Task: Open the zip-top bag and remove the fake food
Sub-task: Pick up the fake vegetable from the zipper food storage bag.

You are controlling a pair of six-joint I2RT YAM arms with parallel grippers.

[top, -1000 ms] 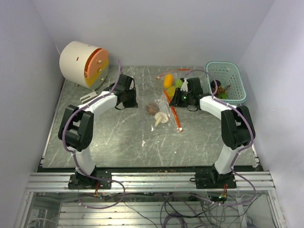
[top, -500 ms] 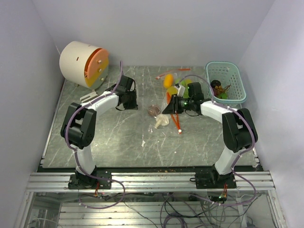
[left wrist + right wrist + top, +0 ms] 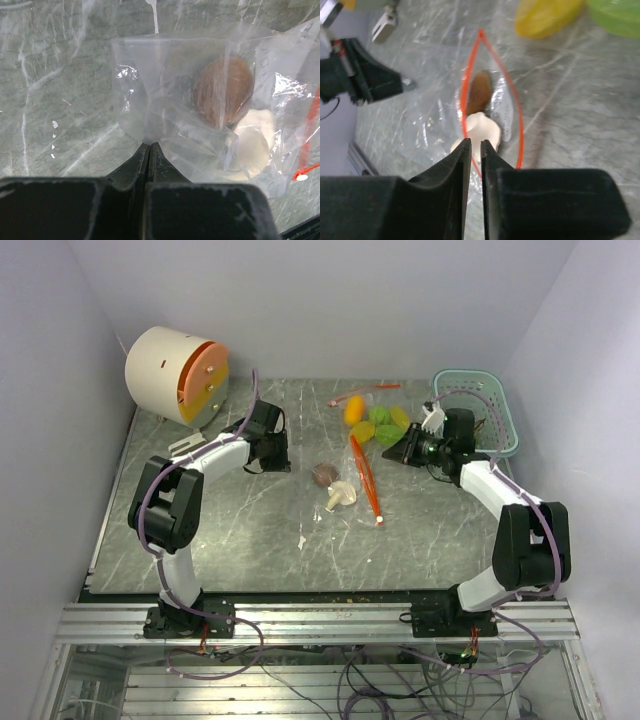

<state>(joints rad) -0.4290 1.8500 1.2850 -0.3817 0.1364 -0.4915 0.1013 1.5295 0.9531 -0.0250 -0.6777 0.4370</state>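
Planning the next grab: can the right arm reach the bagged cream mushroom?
Probably yes: the zip-top bag gapes toward the right gripper, nothing blocks the mushroom, and the left gripper pins the closed end.

Top view is bright and even under soft overhead light, with only faint shadows on the table [image 3: 250,530]. Left wrist view is sharp mid-frame, with white glare streaks on the zip-top bag [image 3: 150,75]; the left gripper [image 3: 149,147] is dark and blurred up close. Right wrist view is soft overall, with the fake food [image 3: 547,17] at the top edge out of focus.
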